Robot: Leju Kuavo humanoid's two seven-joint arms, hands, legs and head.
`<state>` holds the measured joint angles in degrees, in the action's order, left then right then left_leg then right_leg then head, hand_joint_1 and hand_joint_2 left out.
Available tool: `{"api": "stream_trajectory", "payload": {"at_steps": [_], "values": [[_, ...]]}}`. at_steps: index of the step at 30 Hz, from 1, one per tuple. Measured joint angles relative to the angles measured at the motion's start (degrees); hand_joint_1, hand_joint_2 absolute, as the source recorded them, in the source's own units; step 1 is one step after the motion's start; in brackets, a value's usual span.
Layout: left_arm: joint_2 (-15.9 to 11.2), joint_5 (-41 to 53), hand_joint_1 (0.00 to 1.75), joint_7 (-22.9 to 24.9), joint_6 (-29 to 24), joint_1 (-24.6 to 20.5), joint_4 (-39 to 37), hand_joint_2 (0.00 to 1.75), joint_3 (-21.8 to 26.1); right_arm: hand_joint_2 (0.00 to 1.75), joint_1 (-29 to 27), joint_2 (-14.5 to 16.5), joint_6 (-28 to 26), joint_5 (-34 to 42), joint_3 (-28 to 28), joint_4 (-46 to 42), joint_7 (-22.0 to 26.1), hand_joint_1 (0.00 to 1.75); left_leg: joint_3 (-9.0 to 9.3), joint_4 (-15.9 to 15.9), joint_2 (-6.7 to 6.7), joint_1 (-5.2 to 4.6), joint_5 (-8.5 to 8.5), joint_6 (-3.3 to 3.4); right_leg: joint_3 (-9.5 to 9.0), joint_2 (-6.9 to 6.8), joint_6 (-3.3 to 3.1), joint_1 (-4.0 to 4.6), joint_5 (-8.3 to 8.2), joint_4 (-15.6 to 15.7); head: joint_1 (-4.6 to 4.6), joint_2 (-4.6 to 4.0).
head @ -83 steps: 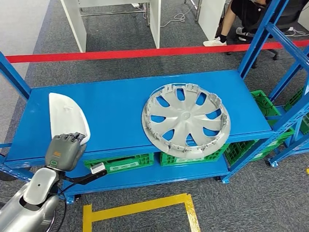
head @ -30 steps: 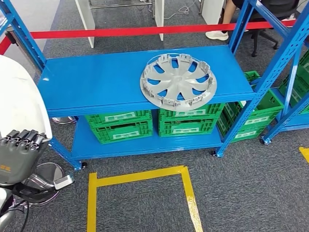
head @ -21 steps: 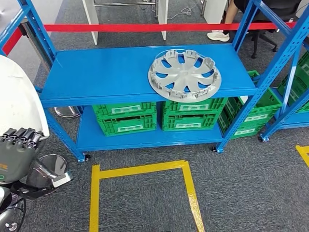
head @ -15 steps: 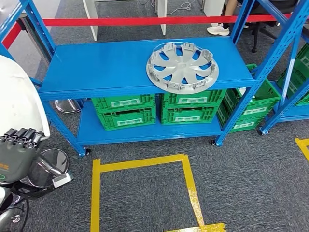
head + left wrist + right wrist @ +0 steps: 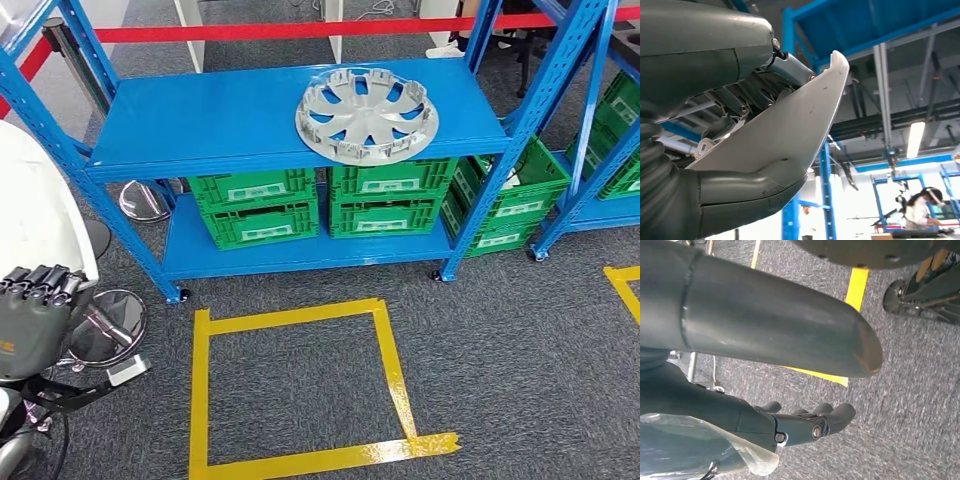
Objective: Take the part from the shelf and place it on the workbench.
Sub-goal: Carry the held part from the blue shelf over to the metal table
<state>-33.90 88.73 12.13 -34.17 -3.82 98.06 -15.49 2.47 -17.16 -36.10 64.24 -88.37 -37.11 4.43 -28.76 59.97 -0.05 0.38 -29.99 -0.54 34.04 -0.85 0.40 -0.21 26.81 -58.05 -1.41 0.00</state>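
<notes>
Place: you were in an industrial workshop.
Evidence: blue steel racking [image 5: 302, 120] at 12 o'clock, green crates [image 5: 253, 205], yellow floor tape [image 5: 302, 318].

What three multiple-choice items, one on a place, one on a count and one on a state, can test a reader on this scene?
1. Where does the silver wheel cover lie?
A. top shelf
B. carpet
C. a crate

2. How many green crates stand under that shelf, between its front posts?
A. one
B. four
C. five

3. What is the left hand doing?
A. hanging free
B. holding the white part
C. pressing the shelf

Answers: 1 A, it rests on the blue top board. 2 B, two stacks of two stand side by side. 3 B, thumb and fingers clamp the part.
</notes>
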Motion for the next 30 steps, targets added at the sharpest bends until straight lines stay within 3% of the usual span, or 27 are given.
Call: {"api": "stream_trajectory", "payload": {"at_steps": [2,4,5,6,8,9,10,11,12,14,15,17,19,21,23,24,25,26,28,30], "values": [[0.0,-0.2,1.75,0.4,-0.1,0.9,0.1,1.75,0.8,0.00,0.1,0.0,0.0,-0.3,0.0,-0.2,-0.3,0.00,1.16,-2.8,-0.03,-0.33,-0.57,0.52,0.69,0.10,0.64,-0.01,-1.01,0.0,-0.02,0.01],[-0.1,-0.8,1.75,0.6,-0.5,2.5,0.1,1.75,1.9,0.00,0.2,0.2,0.0,-0.6,0.0,-0.3,-0.7,0.00,0.42,-3.3,0.20,-0.22,0.31,1.25,1.37,0.29,1.31,-0.11,-0.93,-0.2,-0.01,0.01],[-0.1,-1.2,1.75,0.7,-0.8,3.6,0.3,1.75,2.6,0.00,0.2,0.4,0.0,-0.8,-0.1,-0.3,-1.0,0.00,-0.08,-3.5,0.36,-0.11,0.90,1.69,1.95,0.43,1.57,-0.12,0.57,-1.2,-0.12,0.02],[-0.1,-1.9,1.75,0.6,-1.2,4.9,0.5,1.75,3.6,0.00,0.2,0.8,0.0,-1.1,-0.1,-0.2,-1.4,0.00,-0.69,-3.7,0.52,-0.01,1.53,2.05,2.67,0.55,1.77,-0.12,3.07,-3.2,-0.28,0.02],[-0.1,-3.9,1.75,0.1,-2.0,8.0,1.0,1.75,6.2,0.00,0.5,2.0,0.2,-2.0,-0.2,0.2,-2.6,0.00,-2.14,-3.6,0.76,-0.13,2.63,2.42,4.20,0.66,2.00,-0.14,8.78,-10.0,-0.59,0.02],[-0.1,-5.1,1.75,-0.4,-2.3,9.5,1.2,1.75,7.6,0.00,0.7,2.7,0.5,-2.6,-0.3,0.6,-3.3,0.00,-2.92,-3.5,0.86,-0.19,3.16,2.44,4.53,0.65,2.08,-0.15,10.34,-13.3,-0.65,0.02],[-0.1,-6.3,1.75,-0.9,-2.6,10.8,1.4,1.75,9.0,0.00,0.9,3.5,0.8,-3.3,-0.3,1.1,-3.9,0.00,-3.74,-3.4,0.94,-0.24,3.69,2.44,4.28,0.65,2.11,-0.15,10.50,-15.3,-0.69,0.02],[-0.1,-7.3,1.75,-1.4,-2.7,11.9,1.5,1.75,10.4,0.00,1.2,4.1,1.3,-4.0,-0.3,1.5,-4.4,0.00,-4.58,-3.2,0.96,-0.25,4.21,2.39,3.17,0.65,2.11,-0.16,9.37,-15.4,-0.73,0.02],[0.0,-8.3,1.75,-1.9,-2.8,13.0,1.6,1.75,11.8,0.00,1.5,4.8,1.7,-4.6,-0.4,2.0,-4.8,0.00,-5.34,-3.1,0.94,-0.26,4.72,2.27,1.14,0.66,2.04,-0.17,7.55,-13.5,-0.71,0.02],[0.0,-9.4,1.75,-2.7,-2.8,15.2,2.0,1.75,14.3,0.00,2.3,6.0,2.4,-5.4,-0.5,3.0,-5.2,0.00,-6.56,-2.7,0.90,-0.35,5.57,1.85,-4.74,0.81,1.78,-0.18,4.97,-5.8,-0.71,0.01],[0.0,-9.8,1.75,-3.1,-2.8,15.9,2.1,1.75,15.4,0.00,2.6,6.4,2.7,-5.7,-0.5,3.4,-5.3,0.00,-7.00,-2.4,0.90,-0.42,6.04,1.59,-7.23,0.89,1.59,-0.14,4.98,-1.7,-0.66,0.01],[0.1,-10.1,1.75,-3.6,-2.7,16.6,2.3,1.75,17.1,0.00,3.0,7.0,3.2,-6.2,-0.5,4.1,-5.4,0.00,-7.75,-2.3,0.89,-0.46,7.18,1.09,-9.62,0.97,1.29,0.10,5.68,2.6,-0.67,0.02],[0.1,-10.3,1.75,-4.0,-2.5,17.4,2.4,1.75,18.4,0.00,3.2,7.5,3.8,-6.8,-0.5,4.7,-5.4,0.00,-8.36,-2.4,0.78,-0.36,7.70,0.48,-9.03,0.83,0.83,0.03,5.20,3.2,-0.68,0.02],[0.2,-11.0,1.75,-4.5,-2.2,18.3,2.4,1.75,19.6,0.00,3.3,7.9,4.5,-7.7,-0.5,5.4,-5.6,0.00,-9.41,0.0,0.58,-0.21,4.46,-0.19,-8.08,0.63,0.00,-0.22,4.17,3.3,-0.29,0.02],[0.5,-12.0,1.75,-5.2,-1.8,18.8,2.5,1.75,20.8,0.00,3.5,8.4,5.1,-8.6,-0.5,6.1,-5.7,0.00,-10.93,6.9,0.48,0.04,-1.36,-0.69,-6.80,0.45,-0.63,-0.17,3.38,2.6,0.19,0.01],[0.7,-12.3,1.75,-5.4,-1.6,18.9,2.5,1.75,21.2,0.00,3.5,8.6,5.3,-9.0,-0.5,6.4,-5.8,0.00,-11.44,10.7,0.48,0.13,-3.20,-0.87,-5.95,0.34,-0.73,-0.09,3.10,2.1,0.31,0.01],[0.8,-12.4,1.75,-5.6,-1.4,19.0,2.5,1.75,21.5,0.00,3.6,8.8,5.4,-9.2,-0.5,6.7,-5.8,0.00,-11.46,13.5,0.48,0.17,-3.70,-0.97,-5.05,0.25,-0.73,-0.04,2.86,1.5,0.31,0.00],[1.0,-12.5,1.75,-5.8,-1.3,19.1,2.5,1.75,21.7,0.00,3.6,9.0,5.4,-9.4,-0.5,6.9,-5.8,0.00,-10.76,14.5,0.47,0.18,-2.90,-0.99,-4.14,0.16,-0.73,0.00,2.68,0.9,0.33,0.00],[1.1,-12.4,1.75,-6.1,-0.8,18.9,2.5,1.75,21.8,0.00,3.5,9.2,5.1,-9.5,-0.3,7.2,-5.9,0.00,-6.86,10.6,0.42,0.18,0.10,-0.78,-2.46,0.05,-0.61,0.03,2.40,-0.4,0.32,0.00],[1.1,-11.8,1.75,-6.3,0.1,18.2,2.6,1.75,21.6,0.00,3.2,9.2,4.0,-9.7,0.0,7.2,-5.9,0.00,-1.99,3.4,0.17,0.04,0.36,-0.33,-1.26,0.00,-0.21,0.17,1.97,-1.3,0.32,0.00]]}}
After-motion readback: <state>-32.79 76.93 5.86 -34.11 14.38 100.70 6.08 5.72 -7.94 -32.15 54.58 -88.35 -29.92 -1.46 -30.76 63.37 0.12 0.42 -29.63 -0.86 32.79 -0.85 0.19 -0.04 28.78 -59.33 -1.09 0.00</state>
